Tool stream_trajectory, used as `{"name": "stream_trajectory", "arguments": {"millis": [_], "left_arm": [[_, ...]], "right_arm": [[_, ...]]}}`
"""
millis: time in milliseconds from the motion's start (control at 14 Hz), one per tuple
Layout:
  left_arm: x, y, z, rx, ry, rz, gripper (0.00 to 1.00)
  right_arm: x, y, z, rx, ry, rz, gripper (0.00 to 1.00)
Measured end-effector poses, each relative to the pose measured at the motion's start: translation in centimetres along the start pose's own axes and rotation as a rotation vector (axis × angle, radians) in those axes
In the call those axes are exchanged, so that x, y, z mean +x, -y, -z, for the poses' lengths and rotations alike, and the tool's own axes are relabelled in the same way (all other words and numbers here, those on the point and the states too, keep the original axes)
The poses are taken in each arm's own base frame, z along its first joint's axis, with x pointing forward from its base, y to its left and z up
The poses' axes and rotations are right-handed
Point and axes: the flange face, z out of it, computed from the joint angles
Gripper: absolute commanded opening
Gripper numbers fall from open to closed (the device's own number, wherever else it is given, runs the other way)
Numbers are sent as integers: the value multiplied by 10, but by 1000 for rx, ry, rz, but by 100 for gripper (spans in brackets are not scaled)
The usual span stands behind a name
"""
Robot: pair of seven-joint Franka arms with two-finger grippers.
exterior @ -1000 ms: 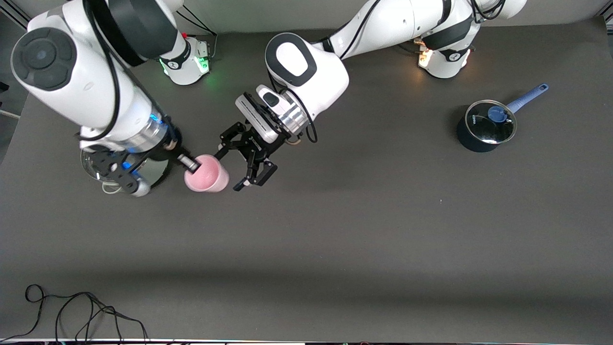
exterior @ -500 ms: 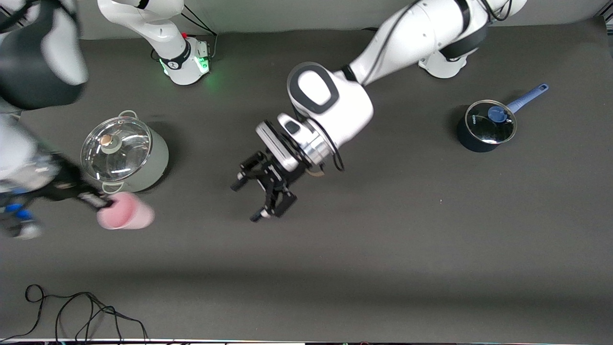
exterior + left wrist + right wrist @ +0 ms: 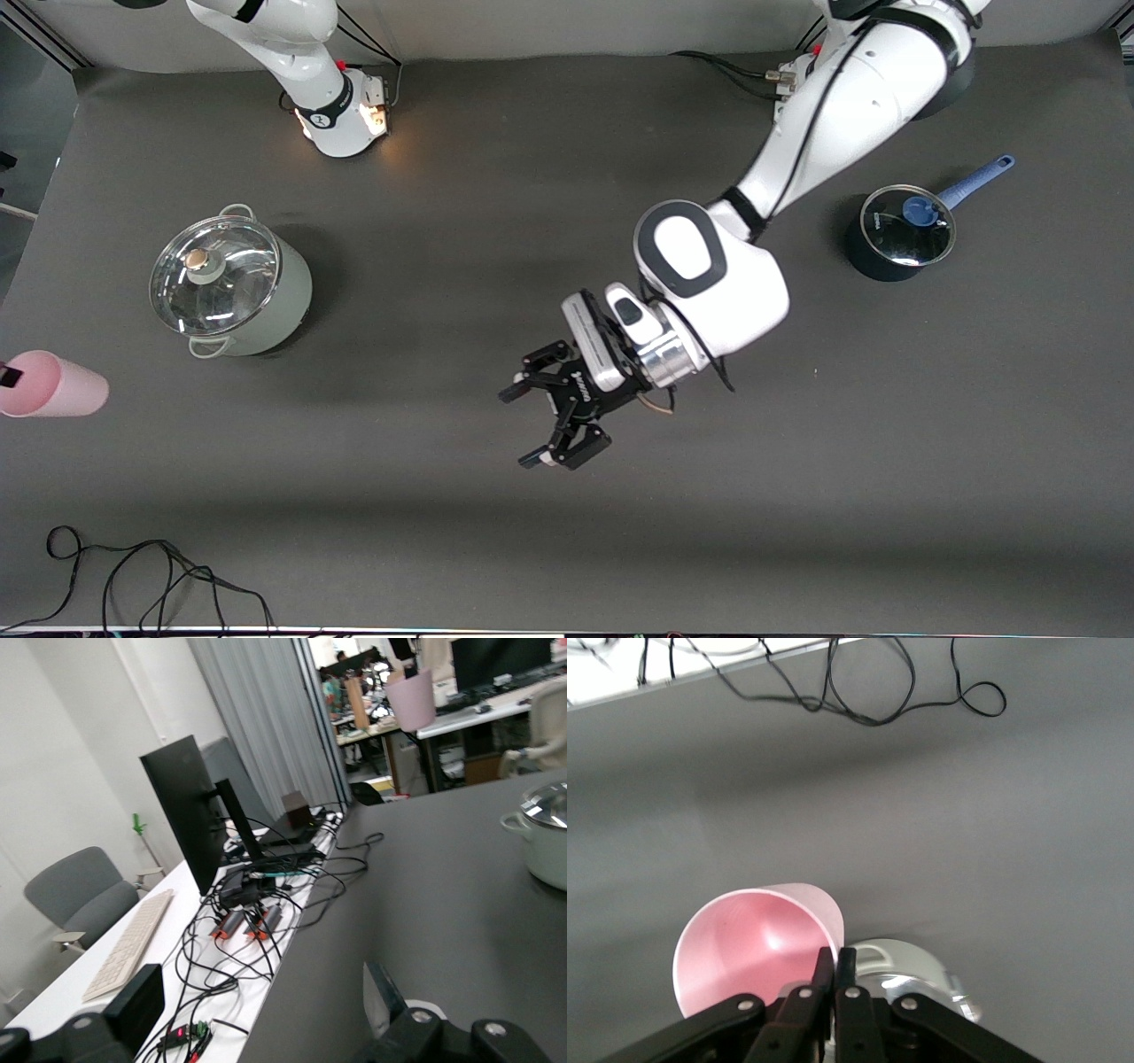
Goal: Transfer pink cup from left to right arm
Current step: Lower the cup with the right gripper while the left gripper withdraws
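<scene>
Surface (image 3: 797, 496): a dark grey mat; the right arm's base stands at its top edge, and a loose black cable (image 3: 133, 576) lies at the corner nearest the front camera, toward the right arm's end.
Left arm: reaches from its base out over the middle of the surface, forearm slanting down, wrist bent toward the right arm's end.
Left claw (image 3: 554, 430): fingers spread wide with nothing between them, touching nothing, hanging over bare surface near the middle. In the left wrist view one fingertip (image 3: 381, 1001) shows against the mat.
Right arm: only its base and lowest link show in the front view; the rest runs out of the picture at the right arm's end.
Right claw (image 3: 834, 967): fingers pressed together on the rim of the pink cup, one inside the wall and one outside. In the front view only a dark tip shows at the picture's edge.
Grey-green pot (image 3: 232, 288): stands on the surface toward the right arm's end, glass lid on, with two loop handles.
Dark saucepan (image 3: 895, 239): stands toward the left arm's end near that arm's base, glass lid with a blue knob on it, blue handle pointing away from the front camera.
Pink cup (image 3: 53, 385): held in the air by its rim at the right arm's end of the surface, tipped nearly on its side, apart from the grey-green pot; the right wrist view looks into its open mouth (image 3: 757, 943).
</scene>
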Motion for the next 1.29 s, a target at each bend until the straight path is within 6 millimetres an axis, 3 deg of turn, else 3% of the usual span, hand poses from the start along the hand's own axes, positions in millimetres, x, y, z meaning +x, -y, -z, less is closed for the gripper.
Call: {"name": "stream_trajectory", "arguments": {"millis": [214,500,786,929,1286], "left_arm": [[-12,6,24,-105,19,-52,100],[-24,25,88,-274,44,-106,100],[-34,38,162,-517,157,-148,100],[-23,42,199,-643,280,-112,100],[42,31,271,-771,620,6,100]], "right_arm": [[17,5,-64,9,28,121,0],[32,23,-173,14,2,227,0],[25,22,-230,17,8,344,0],[26,23,-255,19,7,375,0],[34,24,-300,17,-21,397,0]]}}
